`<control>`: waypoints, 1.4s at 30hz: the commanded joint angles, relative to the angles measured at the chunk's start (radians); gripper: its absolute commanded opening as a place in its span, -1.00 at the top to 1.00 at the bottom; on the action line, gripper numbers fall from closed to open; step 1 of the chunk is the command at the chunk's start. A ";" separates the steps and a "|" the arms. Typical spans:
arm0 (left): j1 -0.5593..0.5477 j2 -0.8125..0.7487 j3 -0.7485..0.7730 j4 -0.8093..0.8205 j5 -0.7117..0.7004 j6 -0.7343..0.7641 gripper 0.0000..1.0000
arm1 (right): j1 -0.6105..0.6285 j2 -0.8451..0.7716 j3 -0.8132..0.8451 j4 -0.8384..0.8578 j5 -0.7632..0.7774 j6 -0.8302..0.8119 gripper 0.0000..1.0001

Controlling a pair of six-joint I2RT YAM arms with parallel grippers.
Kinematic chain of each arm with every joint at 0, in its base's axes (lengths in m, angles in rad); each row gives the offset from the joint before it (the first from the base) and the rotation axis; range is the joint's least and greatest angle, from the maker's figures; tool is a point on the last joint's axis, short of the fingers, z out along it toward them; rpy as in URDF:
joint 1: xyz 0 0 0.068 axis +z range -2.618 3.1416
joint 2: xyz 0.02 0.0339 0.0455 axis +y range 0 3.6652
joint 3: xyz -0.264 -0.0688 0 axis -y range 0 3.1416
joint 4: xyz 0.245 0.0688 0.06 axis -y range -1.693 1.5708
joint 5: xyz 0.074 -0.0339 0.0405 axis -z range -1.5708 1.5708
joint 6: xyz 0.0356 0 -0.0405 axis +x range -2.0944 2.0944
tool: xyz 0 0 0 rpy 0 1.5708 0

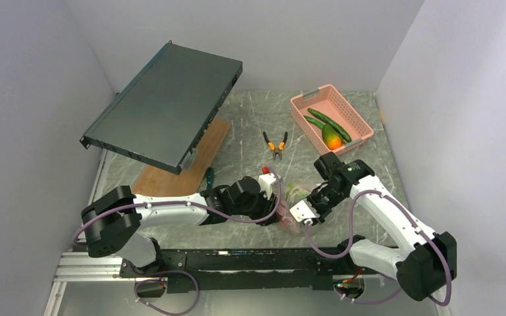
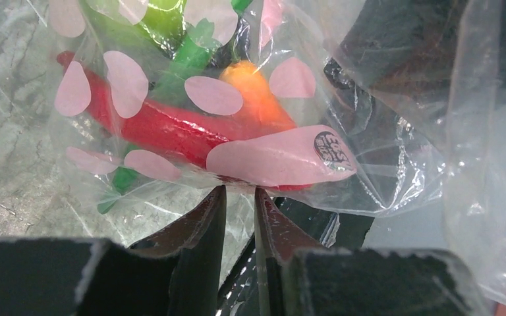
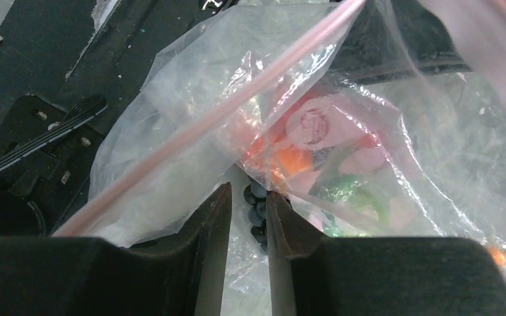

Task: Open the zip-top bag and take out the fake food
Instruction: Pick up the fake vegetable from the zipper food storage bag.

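Sitting near the front of the counter [image 1: 250, 118], between the two arms, is the zip-top bag [image 1: 293, 204]. Inside it is fake food [image 2: 165, 128]: red, orange and green bits. The left jaws pinch a bit of the bag's clear plastic. The right jaws are a little apart with plastic between them, and I cannot tell if they grip it. Two cucumbers [image 1: 326, 120] and a mango [image 1: 331, 138] lie in the pink basket [image 1: 354, 110].
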 commanded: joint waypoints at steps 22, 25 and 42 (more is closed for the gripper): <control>-0.002 0.055 0.042 0.111 0.075 -0.042 0.47 | 0.063 -0.010 -0.097 0.162 -0.115 0.069 -0.15; -0.003 0.066 0.049 0.115 0.079 -0.045 0.48 | 0.064 -0.011 -0.110 0.178 -0.115 0.079 -0.19; -0.005 0.118 0.090 0.145 0.099 -0.065 0.48 | 0.066 -0.050 -0.141 0.291 -0.089 0.291 -0.52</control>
